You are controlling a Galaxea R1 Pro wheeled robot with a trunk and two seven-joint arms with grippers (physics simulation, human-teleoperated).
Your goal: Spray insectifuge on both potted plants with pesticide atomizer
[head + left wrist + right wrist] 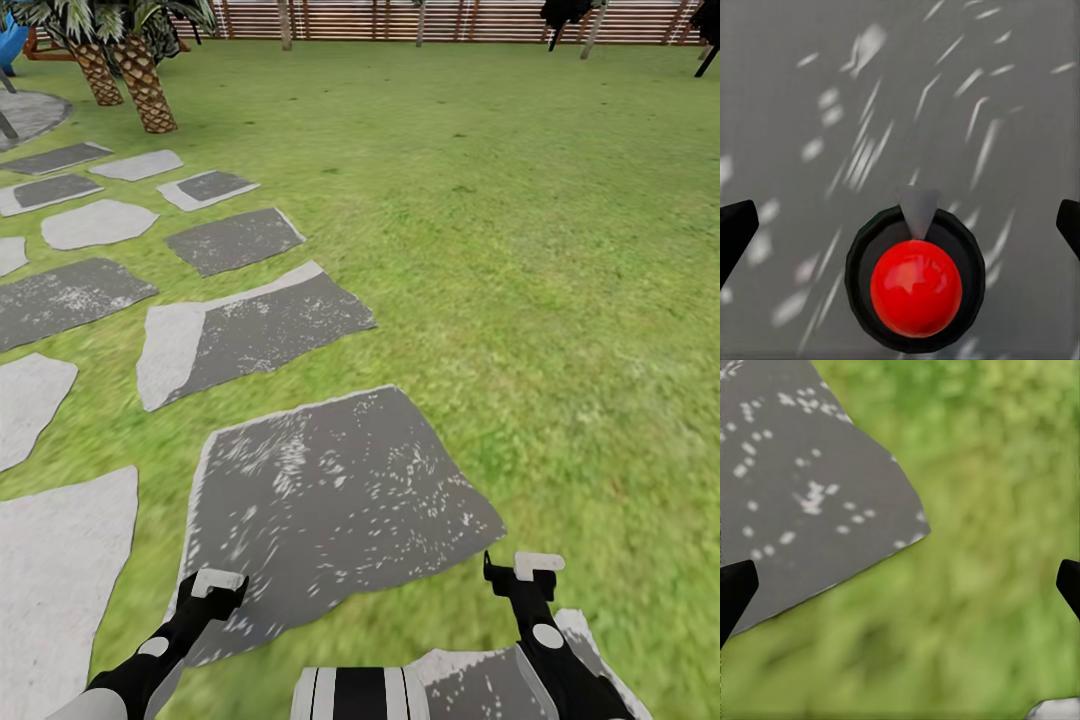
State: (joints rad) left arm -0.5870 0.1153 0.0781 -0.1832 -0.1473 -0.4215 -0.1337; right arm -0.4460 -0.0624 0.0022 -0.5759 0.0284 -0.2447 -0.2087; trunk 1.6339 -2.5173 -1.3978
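Note:
The pesticide atomizer point(916, 289) has a glossy red round top in a dark ring, with a grey nozzle tip. In the left wrist view it is seen end-on over a dark grey stepping stone point(795, 90). My left gripper point(900, 229) is open, its black fingertips point(735, 232) wide on either side and clear of the atomizer. In the head view the left gripper point(215, 590) hangs over the near edge of that large stone point(330, 490). My right gripper point(525, 575) is open and empty over the stone's corner point(787, 472) and grass. The potted plants are out of view.
Green lawn point(520, 250) of the garden stretches ahead and to the right. Grey stepping stones point(240, 240) run back to the left toward a round paved patio point(30, 110). Two scaly-trunked palms point(140, 80) stand at the far left, with a brown slatted fence point(400, 20) behind.

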